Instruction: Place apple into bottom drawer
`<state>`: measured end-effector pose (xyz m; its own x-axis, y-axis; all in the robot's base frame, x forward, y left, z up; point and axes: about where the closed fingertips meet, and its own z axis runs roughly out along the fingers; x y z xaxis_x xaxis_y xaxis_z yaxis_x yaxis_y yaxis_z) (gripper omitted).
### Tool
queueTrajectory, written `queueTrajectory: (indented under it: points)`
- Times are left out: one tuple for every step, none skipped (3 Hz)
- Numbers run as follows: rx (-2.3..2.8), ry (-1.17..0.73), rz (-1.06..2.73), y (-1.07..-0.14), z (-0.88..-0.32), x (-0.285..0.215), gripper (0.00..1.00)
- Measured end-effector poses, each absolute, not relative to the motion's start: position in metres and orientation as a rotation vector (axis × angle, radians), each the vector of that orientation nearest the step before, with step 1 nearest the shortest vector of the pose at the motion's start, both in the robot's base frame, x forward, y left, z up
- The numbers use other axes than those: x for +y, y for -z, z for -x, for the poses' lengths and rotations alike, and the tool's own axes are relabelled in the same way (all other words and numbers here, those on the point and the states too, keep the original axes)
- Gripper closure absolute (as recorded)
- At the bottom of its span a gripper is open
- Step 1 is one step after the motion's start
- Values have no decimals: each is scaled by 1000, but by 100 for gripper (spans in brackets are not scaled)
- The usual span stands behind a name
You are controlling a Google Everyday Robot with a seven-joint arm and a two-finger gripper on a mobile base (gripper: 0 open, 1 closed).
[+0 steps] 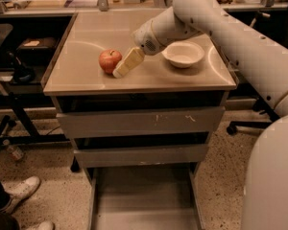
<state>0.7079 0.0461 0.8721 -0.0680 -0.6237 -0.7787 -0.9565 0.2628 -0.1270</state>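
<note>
Closest to the camera, the bottom drawer [144, 193] is pulled all the way out, and all I can see in it is its flat grey floor. A white sneaker [20, 189] pokes in at the lower left on the speckled floor. Above the open drawer, the two upper drawers [139, 122] are pushed in, with scuffed grey fronts.

Up on the cabinet top [81, 78], the apple [109, 60] sits left of center, nowhere near the drawer. The gripper [119, 72] comes down at a slant from the right, and its cream tip is right against the apple's right side, low near the surface. Honestly can't tell if it's spread or pressed together from this angle.

A white bowl [183, 54] sits to the right, under the big white arm [221, 28]. Behind all that there's a cluttered bench.
</note>
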Motion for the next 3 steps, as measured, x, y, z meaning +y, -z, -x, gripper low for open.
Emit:
queueTrajectory:
  points:
    - [1773, -594, 1448, -856, -719, 62, 0]
    - [1780, -621, 1454, -845, -728, 74, 0]
    - [1806, -650, 1449, -836, -732, 82, 0]
